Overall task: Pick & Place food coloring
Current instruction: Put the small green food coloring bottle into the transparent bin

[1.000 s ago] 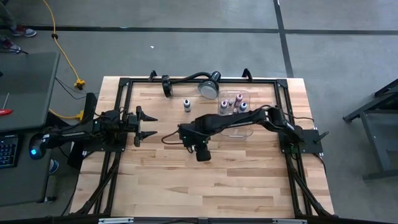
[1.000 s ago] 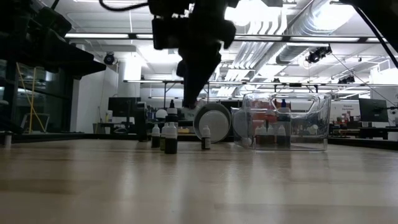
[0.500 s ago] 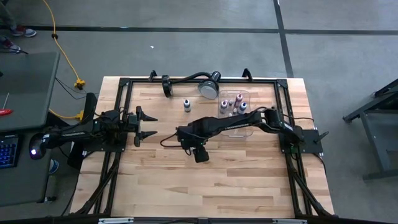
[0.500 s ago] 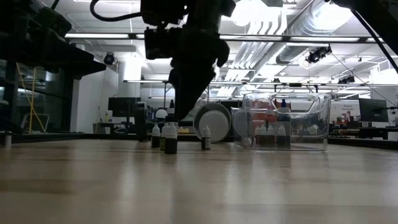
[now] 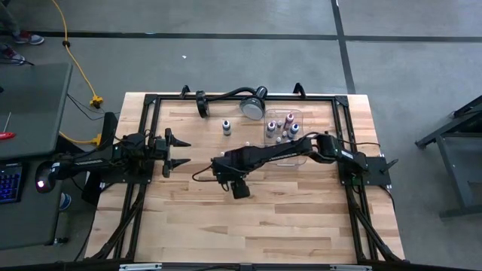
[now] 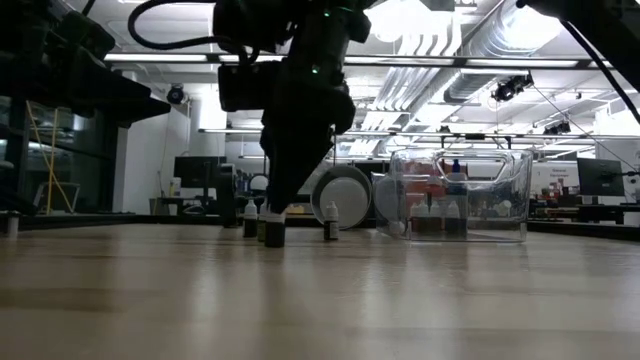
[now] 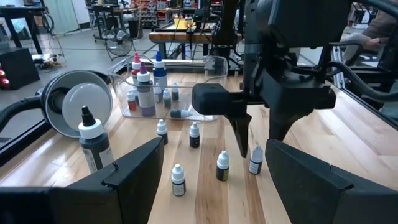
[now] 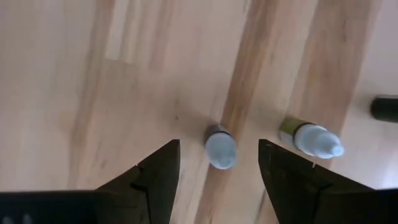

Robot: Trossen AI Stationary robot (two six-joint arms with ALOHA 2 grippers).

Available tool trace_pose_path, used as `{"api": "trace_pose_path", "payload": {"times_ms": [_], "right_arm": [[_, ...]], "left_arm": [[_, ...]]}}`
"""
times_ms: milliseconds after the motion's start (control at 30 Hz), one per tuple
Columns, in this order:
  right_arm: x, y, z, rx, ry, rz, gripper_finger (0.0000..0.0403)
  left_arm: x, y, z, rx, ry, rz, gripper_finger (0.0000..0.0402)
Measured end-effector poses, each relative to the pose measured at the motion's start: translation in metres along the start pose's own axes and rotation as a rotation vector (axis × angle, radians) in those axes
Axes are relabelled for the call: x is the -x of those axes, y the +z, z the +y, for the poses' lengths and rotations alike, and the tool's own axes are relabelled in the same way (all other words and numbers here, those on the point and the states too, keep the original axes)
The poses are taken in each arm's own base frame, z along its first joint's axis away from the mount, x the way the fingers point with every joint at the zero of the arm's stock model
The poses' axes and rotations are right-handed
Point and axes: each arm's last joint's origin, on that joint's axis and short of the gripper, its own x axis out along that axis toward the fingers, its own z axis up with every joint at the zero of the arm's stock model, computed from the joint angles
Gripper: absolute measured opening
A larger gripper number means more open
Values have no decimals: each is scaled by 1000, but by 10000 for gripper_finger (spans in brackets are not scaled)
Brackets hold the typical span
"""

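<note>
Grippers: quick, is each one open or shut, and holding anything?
Left gripper: open, holding nothing, waiting at the table's left side.
Right gripper: open, holding nothing, fingers either side of a small bottle.

A pale, light-brown wooden table (image 5: 226,226) with long plank stripes carries two black robot arms, framed by black rails. Small food coloring bottles (image 7: 222,166) have white caps over dark, blue or yellowish bodies, and taller ones in a clear plastic tray (image 7: 211,65) show pink, purple and blue. A silver round lamp head (image 7: 78,109) sits on a black gooseneck, above a grey floor (image 5: 226,60) crossed by dark lines and a yellow cable (image 5: 75,64).
</note>
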Motion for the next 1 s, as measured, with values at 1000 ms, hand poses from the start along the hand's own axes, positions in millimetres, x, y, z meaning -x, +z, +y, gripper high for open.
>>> {"api": "trace_pose_path", "payload": {"times_ms": [1000], "right_arm": [[-4,-1,-1,-54,9,-7,124]], "left_arm": [[0,0,0,0,8,1,278]]}}
